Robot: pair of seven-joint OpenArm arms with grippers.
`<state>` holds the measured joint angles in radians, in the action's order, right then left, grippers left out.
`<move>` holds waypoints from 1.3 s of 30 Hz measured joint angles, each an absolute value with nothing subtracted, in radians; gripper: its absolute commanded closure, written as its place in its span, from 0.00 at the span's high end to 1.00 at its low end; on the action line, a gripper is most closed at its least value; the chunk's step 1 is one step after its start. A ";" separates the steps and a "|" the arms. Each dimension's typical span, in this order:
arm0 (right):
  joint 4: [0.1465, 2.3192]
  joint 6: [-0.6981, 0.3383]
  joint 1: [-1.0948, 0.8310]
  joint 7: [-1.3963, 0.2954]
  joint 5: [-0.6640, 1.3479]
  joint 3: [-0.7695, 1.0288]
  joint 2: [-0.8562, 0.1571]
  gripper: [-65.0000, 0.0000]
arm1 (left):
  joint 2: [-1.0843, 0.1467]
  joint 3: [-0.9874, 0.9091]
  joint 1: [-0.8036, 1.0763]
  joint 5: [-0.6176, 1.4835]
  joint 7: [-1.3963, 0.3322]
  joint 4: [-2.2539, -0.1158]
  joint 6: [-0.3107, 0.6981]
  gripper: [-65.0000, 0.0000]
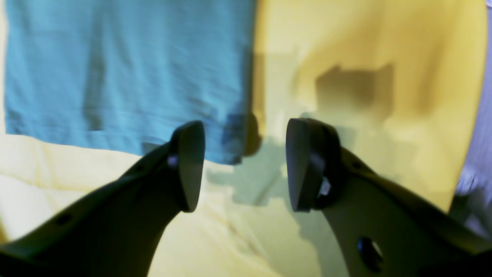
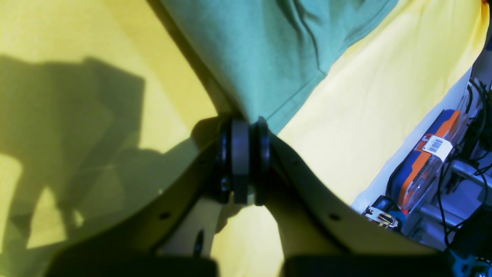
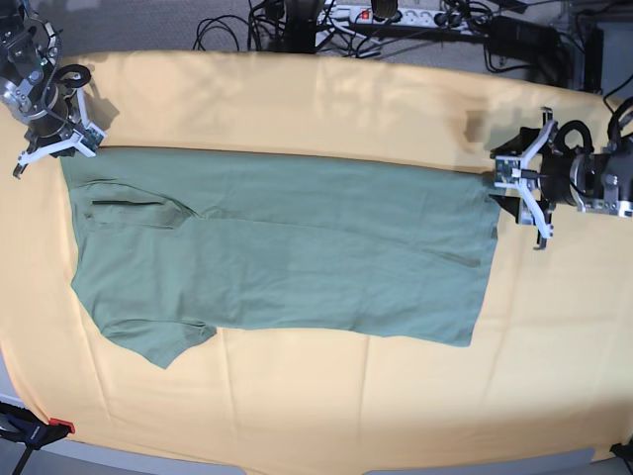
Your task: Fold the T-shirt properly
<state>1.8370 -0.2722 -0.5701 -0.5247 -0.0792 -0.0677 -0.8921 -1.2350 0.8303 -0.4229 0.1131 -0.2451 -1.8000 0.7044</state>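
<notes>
Left wrist view: the left end effector [image 1: 244,165] stands spread, empty, just off the T-shirt's [image 1: 127,73] hemmed corner, over the yellow cloth [image 1: 384,50].

Right wrist view: the right end effector [image 2: 246,161] is pressed together, pinching the T-shirt [image 2: 269,50] at a hemmed corner.

Base view: the T-shirt [image 3: 287,252] lies spread flat on the cloth-covered bench [image 3: 297,99], folded lengthwise. It looks thin, soft and light, likely to sag; corners and hems give the surest hold.

The left wrist view was blurred, the T-shirt [image 1: 127,73] ran off its top edge, the right gripper [image 2: 245,161] hid the shirt corner pinched between its pads, and clutter [image 2: 442,161] beyond the yellow cloth [image 2: 384,96] was cut off at right.
</notes>
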 measured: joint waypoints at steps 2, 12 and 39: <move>1.837 -0.262 -0.570 -0.524 -0.079 -0.068 -0.892 0.00 | -1.224 0.830 -0.403 0.061 -0.244 -1.794 0.704 0.53; 1.837 -0.261 -0.568 -0.524 -0.079 -0.068 -0.892 0.00 | -1.174 0.830 -0.376 -0.035 -0.204 -1.740 0.701 0.53; 1.837 -0.249 -0.568 -0.527 -0.078 -0.068 -0.892 0.00 | -1.119 0.830 -0.491 0.049 -0.228 -1.687 0.698 0.53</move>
<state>1.8370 -0.2489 -0.5678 -0.5274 -0.0784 -0.0677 -0.8917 -1.1187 0.8303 -0.4908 0.0486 -0.2283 -1.6871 0.6975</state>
